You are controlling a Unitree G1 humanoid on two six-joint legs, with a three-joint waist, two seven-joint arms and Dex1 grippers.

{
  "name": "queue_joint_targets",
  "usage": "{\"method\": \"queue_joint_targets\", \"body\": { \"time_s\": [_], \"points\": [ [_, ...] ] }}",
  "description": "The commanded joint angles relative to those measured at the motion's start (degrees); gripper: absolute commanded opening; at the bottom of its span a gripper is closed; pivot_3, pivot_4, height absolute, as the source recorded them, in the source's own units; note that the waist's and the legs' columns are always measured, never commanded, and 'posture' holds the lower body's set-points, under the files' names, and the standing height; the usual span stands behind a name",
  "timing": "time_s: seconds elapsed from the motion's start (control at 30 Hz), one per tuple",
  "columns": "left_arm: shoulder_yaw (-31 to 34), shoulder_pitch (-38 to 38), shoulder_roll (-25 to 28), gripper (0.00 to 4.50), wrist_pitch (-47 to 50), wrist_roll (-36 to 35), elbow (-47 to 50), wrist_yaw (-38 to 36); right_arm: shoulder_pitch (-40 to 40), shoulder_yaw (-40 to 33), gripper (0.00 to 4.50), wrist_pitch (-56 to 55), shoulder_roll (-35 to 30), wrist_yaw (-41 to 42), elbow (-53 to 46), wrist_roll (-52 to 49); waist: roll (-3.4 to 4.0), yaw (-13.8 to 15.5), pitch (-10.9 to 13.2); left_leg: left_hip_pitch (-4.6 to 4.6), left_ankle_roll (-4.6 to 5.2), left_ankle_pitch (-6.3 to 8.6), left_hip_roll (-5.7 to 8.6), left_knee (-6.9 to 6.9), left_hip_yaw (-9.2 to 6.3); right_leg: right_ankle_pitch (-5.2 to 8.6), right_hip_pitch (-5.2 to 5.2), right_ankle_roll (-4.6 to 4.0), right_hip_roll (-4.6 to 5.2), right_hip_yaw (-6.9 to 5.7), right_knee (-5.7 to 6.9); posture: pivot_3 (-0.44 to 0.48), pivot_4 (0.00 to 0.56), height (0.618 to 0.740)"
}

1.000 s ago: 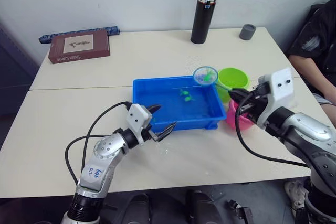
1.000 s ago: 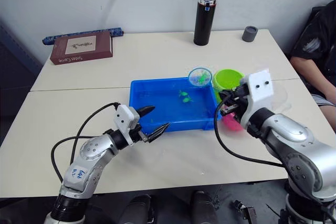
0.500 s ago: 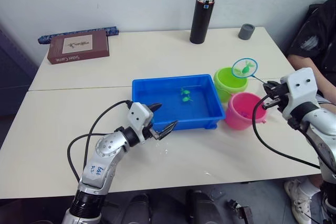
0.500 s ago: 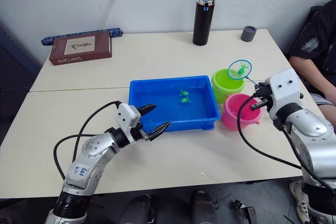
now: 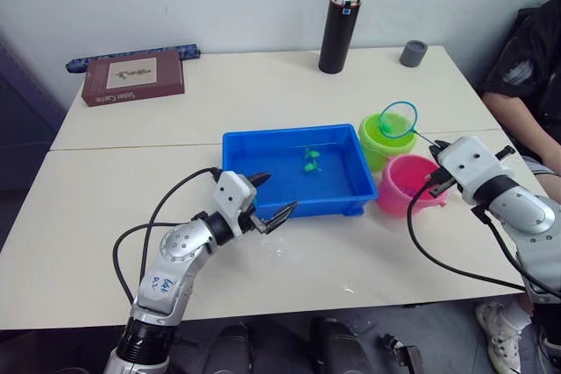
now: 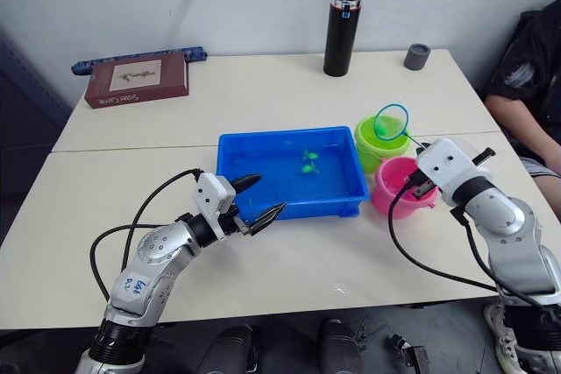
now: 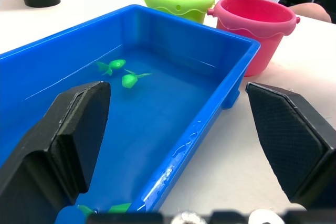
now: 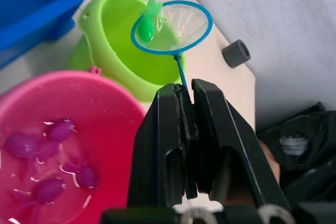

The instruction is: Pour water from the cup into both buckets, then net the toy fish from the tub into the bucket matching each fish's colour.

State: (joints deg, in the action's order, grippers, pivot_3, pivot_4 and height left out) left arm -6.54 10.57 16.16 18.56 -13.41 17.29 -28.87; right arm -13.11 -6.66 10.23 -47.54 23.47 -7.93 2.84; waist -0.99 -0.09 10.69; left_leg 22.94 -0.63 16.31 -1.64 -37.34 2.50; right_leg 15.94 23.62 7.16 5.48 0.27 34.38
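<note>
Blue tub mid-surface, water inside, 2 green fish at far end. Pink bucket holds several purple fish; green bucket just behind it. Right end effector clamped on net handle; hoop over green bucket, carrying 1 green fish; handle runs hoop-to-fingers. Left end effector wide open, empty, at tub's near rim.

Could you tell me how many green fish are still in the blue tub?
3: two green fish lie together mid-tub; a third shows at its near edge. More may be hidden.
</note>
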Motion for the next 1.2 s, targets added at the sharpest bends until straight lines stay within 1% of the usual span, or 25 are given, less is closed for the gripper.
{"method": "queue_joint_targets", "body": {
  "time_s": [0.03,0.07,0.2,0.33,0.4,0.57,0.6,0.83,0.93,1.07,1.1,1.17,1.2],
  "points": [
    [0.2,-0.2,-0.2,4.45,-1.0,-0.1,1.5,0.2,-1.4,-0.7,0.00,-2.8,-1.6,-0.1,2.4,3.1,0.00,0.0,0.0,-0.02,-0.01,-0.01,0.00,0.00,0.00,0.00,0.00,0.00,0.00,0.00,0.02,0.000,0.150,0.740],
    [0.2,-0.2,-0.2,4.45,-1.0,-0.1,1.6,0.2,-1.4,-0.5,0.00,-3.3,-1.9,-0.1,3.2,3.9,0.00,0.0,0.0,-0.03,-0.02,-0.01,0.00,0.00,0.00,0.00,0.00,0.00,0.00,0.00,0.03,0.000,0.150,0.740],
    [0.2,-0.3,-0.1,4.45,-0.9,-0.2,1.6,0.3,-1.2,1.7,0.00,-13.1,-5.2,-1.3,6.1,10.7,0.00,0.0,0.0,-0.04,-0.02,-0.01,0.01,-0.02,0.05,0.00,-0.01,0.00,0.01,0.03,0.04,0.000,0.150,0.740],
    [0.2,-0.2,0.0,4.45,-0.9,-0.3,1.6,0.4,-1.7,2.4,0.00,-17.4,-6.6,-2.3,8.3,14.7,0.00,0.0,0.0,-0.12,-0.02,-0.01,0.01,-0.02,0.08,0.00,-0.06,0.00,0.00,0.04,0.05,0.000,0.150,0.740],
    [0.2,-0.3,0.0,4.45,-1.0,-0.2,1.6,0.4,-2.3,3.4,0.00,-22.2,-8.7,-4.7,9.7,19.5,0.00,0.0,0.0,-0.16,-0.02,-0.01,0.01,-0.02,0.13,0.00,-0.07,0.00,0.01,0.07,0.07,0.000,0.150,0.740],
    [0.2,-0.3,0.0,4.45,-0.9,-0.3,1.7,0.4,-3.1,4.4,0.00,-28.2,-10.7,-7.5,11.7,25.0,0.00,-0.1,0.0,-0.24,-0.05,-0.03,0.00,-0.02,0.21,0.00,-0.09,0.00,0.01,0.12,0.11,0.000,0.150,0.740],
    [0.2,-0.4,0.0,4.45,-0.8,-0.3,1.8,0.4,-3.2,5.0,0.00,-30.0,-11.6,-8.7,11.6,27.5,0.00,-0.1,0.0,-0.25,-0.05,-0.03,0.00,-0.02,0.21,0.00,-0.09,0.00,0.01,0.13,0.12,0.000,0.150,0.740],
    [0.1,-0.6,0.1,4.45,-0.8,-0.3,2.0,0.4,-4.4,5.0,0.00,-31.9,-11.6,-9.6,12.4,30.0,0.00,-0.1,0.0,-0.46,-0.06,-0.04,0.00,0.00,0.33,0.00,-0.22,0.00,0.02,0.22,0.14,0.000,0.150,0.740],
    [0.2,-0.6,0.2,4.45,-0.8,-0.2,2.1,0.5,-6.5,2.4,0.00,-26.7,-8.5,-6.2,11.2,23.2,0.00,-0.2,0.0,-0.55,-0.06,-0.04,-0.02,0.00,0.40,0.00,-0.25,0.00,0.01,0.26,0.20,0.000,0.150,0.740],
    [0.3,-0.9,0.4,4.45,-0.7,-0.3,2.4,0.4,-9.8,-0.3,0.00,-13.8,-2.6,2.7,3.3,8.9,0.00,-0.3,0.0,-0.58,-0.07,-0.04,-0.06,0.00,0.39,0.00,-0.26,0.00,0.00,0.27,0.29,0.000,0.150,0.740],
    [0.3,-1.0,0.5,4.45,-0.7,-0.4,2.6,0.4,-10.0,-0.7,0.00,-9.7,-0.9,4.8,0.5,5.3,0.00,-0.2,0.0,-0.58,-0.07,-0.04,-0.07,0.00,0.38,0.00,-0.26,0.00,0.00,0.26,0.32,0.000,0.150,0.740],
    [0.5,-1.3,0.7,4.45,-0.5,-0.4,2.8,0.4,-10.0,-1.4,0.00,3.7,2.5,9.3,-7.3,-5.2,0.00,-0.1,0.0,-0.57,-0.07,-0.04,-0.09,0.00,0.34,0.00,-0.27,-0.01,-0.01,0.23,0.30,0.000,0.150,0.740],
    [0.6,-1.3,0.7,4.45,-0.4,-0.4,3.0,0.5,-9.8,-1.8,0.00,9.0,3.5,10.6,-10.2,-8.7,0.00,-0.1,0.0,-0.57,-0.07,-0.04,-0.10,0.00,0.32,0.01,-0.28,-0.01,0.00,0.22,0.32,0.000,0.150,0.740]
  ]
}}
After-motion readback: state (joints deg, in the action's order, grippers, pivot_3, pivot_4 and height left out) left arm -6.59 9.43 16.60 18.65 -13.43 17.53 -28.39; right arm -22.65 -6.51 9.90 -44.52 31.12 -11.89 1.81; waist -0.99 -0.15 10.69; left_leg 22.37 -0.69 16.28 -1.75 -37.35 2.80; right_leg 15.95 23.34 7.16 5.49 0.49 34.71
